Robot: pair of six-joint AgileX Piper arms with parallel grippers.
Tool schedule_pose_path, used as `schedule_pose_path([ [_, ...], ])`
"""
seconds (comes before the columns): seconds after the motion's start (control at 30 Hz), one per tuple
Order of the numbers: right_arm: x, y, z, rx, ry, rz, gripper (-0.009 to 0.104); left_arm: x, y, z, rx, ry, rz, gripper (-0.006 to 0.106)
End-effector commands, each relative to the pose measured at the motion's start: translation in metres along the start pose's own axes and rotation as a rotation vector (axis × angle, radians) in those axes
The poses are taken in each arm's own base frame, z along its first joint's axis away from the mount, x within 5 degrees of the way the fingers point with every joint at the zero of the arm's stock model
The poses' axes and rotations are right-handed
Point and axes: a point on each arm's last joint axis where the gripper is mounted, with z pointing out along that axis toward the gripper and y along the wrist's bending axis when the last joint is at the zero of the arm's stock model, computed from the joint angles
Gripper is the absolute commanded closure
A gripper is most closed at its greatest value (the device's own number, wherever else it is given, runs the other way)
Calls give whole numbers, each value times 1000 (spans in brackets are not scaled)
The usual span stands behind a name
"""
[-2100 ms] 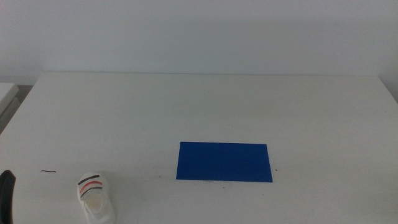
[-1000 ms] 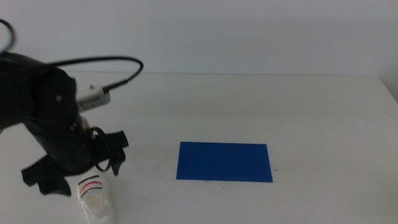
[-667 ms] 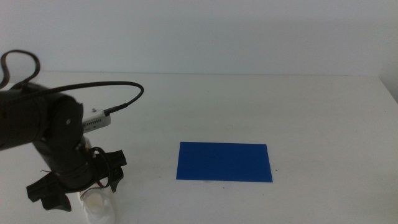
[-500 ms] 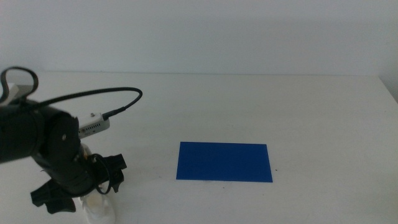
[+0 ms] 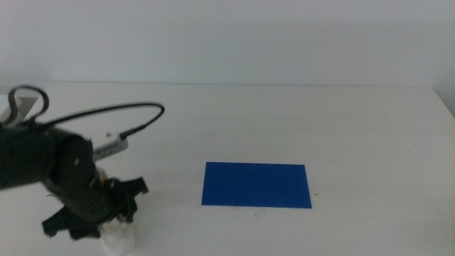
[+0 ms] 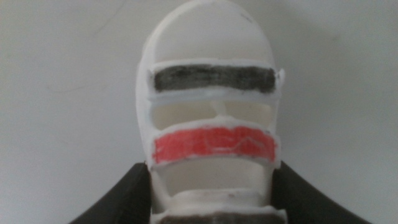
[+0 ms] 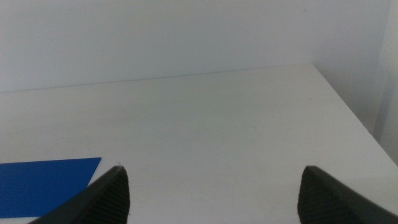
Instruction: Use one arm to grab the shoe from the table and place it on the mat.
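The dark grey left arm [image 5: 50, 167] hangs low over the shoe at the table's front left. Only the shoe's white heel end [image 5: 114, 243] shows below it in the middle view. In the left wrist view the white shoe [image 6: 211, 81], with its black and red straps, fills the picture. My left gripper [image 6: 211, 202] is partly closed and grips the shoe, with one dark jaw close on each side of the shoe's rear half. The deep-blue mat [image 5: 256, 185] lies flat at the table's middle, well right of the shoe. My right gripper [image 7: 214, 193] is open and empty, out of the middle view.
The white table [image 5: 298, 121] stretches wide behind and to the right of the mat. A black cable [image 5: 135, 114] loops above the left arm. A corner of the mat [image 7: 43, 177] shows in the right wrist view, at the lower left.
The left arm came in from the left and dropped lower over the shoe, covering its straps in the middle view. The shoe and the mat have not moved.
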Motion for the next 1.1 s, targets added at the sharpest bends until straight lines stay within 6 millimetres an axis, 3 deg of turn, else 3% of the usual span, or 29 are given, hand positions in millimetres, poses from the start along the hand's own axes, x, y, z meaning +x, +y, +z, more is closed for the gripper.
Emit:
schedule_pose_path([
  [0.0, 0, 0, 0, 0, -9, -11, 16, -4, -14, -13, 26, 3, -10, 70],
  [0.1, 0, 0, 0, 0, -9, -11, 16, -7, -42, -29, 66, -13, 2, 90],
  [0.2, 0, 0, 0, 0, -9, -11, 16, -7, -81, -38, 92, -12, 54, 101],
  [0.43, 0, 0, 0, 0, -9, -11, 16, 6, -178, -36, 68, 33, 226, 102],
  [0.6, 0, 0, 0, 0, -9, -11, 16, 9, -226, -24, 90, 45, 261, 102],
  [0.8, 0, 0, 0, 0, -9, -11, 16, 3, -251, -7, 56, 85, 318, 102],
  [1.07, 0, 0, 0, 0, -9, -11, 16, -1, -257, -2, 84, 37, 404, 102],
])
